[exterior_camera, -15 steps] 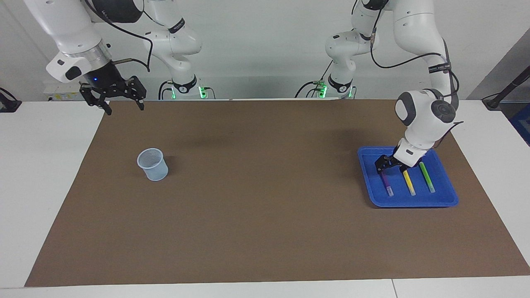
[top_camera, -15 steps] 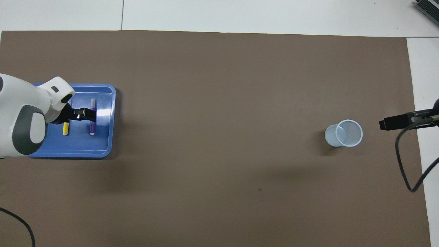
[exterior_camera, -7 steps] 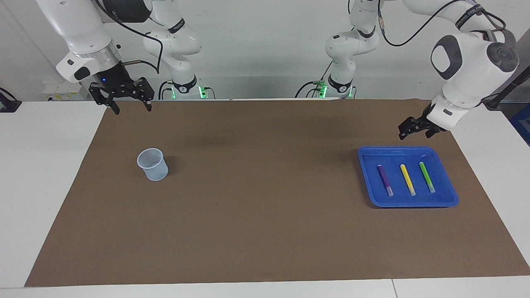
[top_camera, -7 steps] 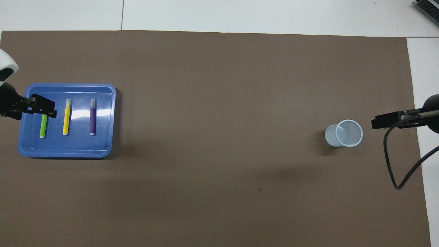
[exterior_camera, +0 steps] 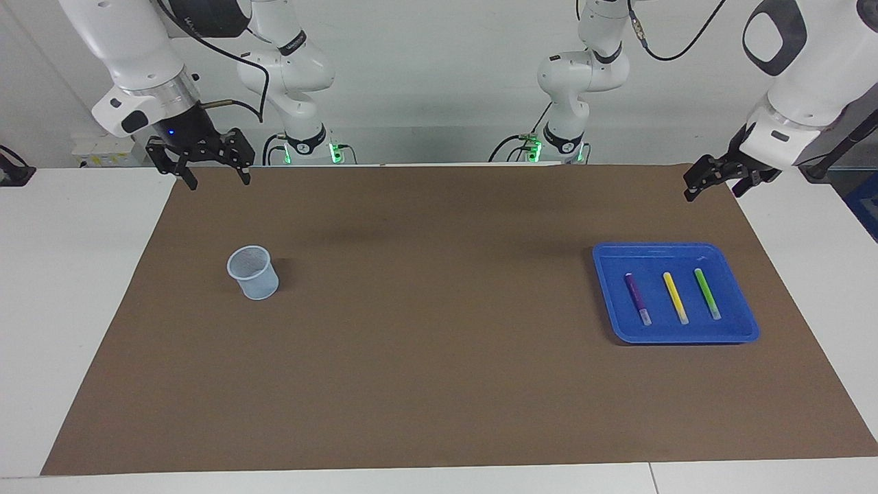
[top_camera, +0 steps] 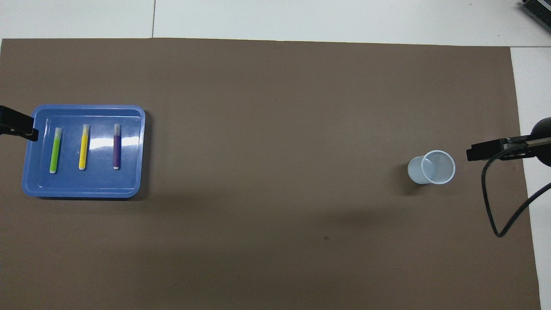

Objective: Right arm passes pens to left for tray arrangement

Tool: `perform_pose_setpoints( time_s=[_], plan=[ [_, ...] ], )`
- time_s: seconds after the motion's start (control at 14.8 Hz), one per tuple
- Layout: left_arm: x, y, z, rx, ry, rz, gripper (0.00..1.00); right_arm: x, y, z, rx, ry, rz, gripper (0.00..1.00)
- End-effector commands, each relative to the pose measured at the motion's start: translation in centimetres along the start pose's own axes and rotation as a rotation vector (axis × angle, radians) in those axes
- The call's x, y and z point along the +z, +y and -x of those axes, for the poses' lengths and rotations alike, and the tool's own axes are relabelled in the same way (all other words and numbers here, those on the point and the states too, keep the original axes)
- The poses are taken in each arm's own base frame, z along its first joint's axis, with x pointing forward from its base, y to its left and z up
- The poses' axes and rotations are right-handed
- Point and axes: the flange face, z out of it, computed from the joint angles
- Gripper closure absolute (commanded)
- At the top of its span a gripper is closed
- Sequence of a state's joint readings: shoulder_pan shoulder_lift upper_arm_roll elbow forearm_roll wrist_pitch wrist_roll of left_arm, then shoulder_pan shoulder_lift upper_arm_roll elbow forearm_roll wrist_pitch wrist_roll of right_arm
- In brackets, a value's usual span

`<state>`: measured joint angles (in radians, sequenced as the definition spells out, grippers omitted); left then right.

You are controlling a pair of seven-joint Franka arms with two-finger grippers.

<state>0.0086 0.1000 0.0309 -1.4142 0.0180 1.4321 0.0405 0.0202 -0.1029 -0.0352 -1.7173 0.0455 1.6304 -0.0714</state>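
Green pen (exterior_camera: 707, 293), yellow pen (exterior_camera: 675, 297), purple pen (exterior_camera: 636, 298), parallel in blue tray (exterior_camera: 743, 335).

Two high, opposite-facing views share the brown mat (exterior_camera: 439, 329).

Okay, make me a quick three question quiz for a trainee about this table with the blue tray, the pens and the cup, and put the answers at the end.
1. True or false: all three pens lie inside the blue tray.
2. Which pen lies nearest the cup's end of the table? A) green pen B) yellow pen C) purple pen
3. Fill in: the right gripper holds ____.

Key
1. True; they lie side by side, apart from one another.
2. C
3. Nothing; it hangs open in the air near the mat's corner at the right arm's end, while the left gripper is raised above the mat's corner at the left arm's end.
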Motion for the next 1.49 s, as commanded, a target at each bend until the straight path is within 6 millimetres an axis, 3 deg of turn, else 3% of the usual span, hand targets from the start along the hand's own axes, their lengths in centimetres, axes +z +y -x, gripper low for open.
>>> perform_pose_setpoints(
  time_s=[0.0, 0.14, 0.2, 0.27, 0.41, 0.75, 0.95, 1.08, 1.42],
  plan=[
    [-2.3, 0.8, 1.2, 0.014, 0.0, -0.023, 0.0, -0.2, 0.1, -0.4, -0.003, -0.008, 0.022, 0.0],
    [-4.5, 0.6, 3.1, 0.008, 0.04, -0.015, 0.0, -0.2, 0.1, -0.4, -0.003, -0.008, 0.024, 0.0],
    [-4.4, 0.3, 4.4, 0.005, 0.028, -0.012, 0.0, -0.2, 0.1, -0.4, -0.003, -0.009, 0.025, 0.0],
    [-3.4, 0.3, 5.4, 0.0, 0.016, -0.009, 0.0, -0.2, 0.0, -0.4, -0.005, -0.007, 0.027, 0.0],
    [-0.3, 0.3, 5.5, 0.009, 0.048, -0.005, 0.0, -0.2, -0.1, -0.4, -0.005, -0.008, 0.034, 0.0],
    [3.1, 1.0, 3.3, 0.019, 0.097, -0.007, 0.0, -0.2, -0.1, -0.4, 0.004, -0.008, 0.035, 0.0],
    [4.0, 0.9, 2.0, 0.015, 0.108, -0.004, 0.0, -0.2, -0.1, -0.4, 0.021, -0.009, 0.035, 0.0],
    [3.1, 1.4, 1.5, 0.008, 0.131, 0.042, 0.0, -0.2, -0.2, -0.4, 0.019, -0.009, 0.035, 0.0],
    [3.1, 1.9, 0.1, 0.01, 0.185, 0.045, 0.0, -0.1, -0.1, -0.4, 0.019, -0.01, 0.036, 0.0]
  ],
)
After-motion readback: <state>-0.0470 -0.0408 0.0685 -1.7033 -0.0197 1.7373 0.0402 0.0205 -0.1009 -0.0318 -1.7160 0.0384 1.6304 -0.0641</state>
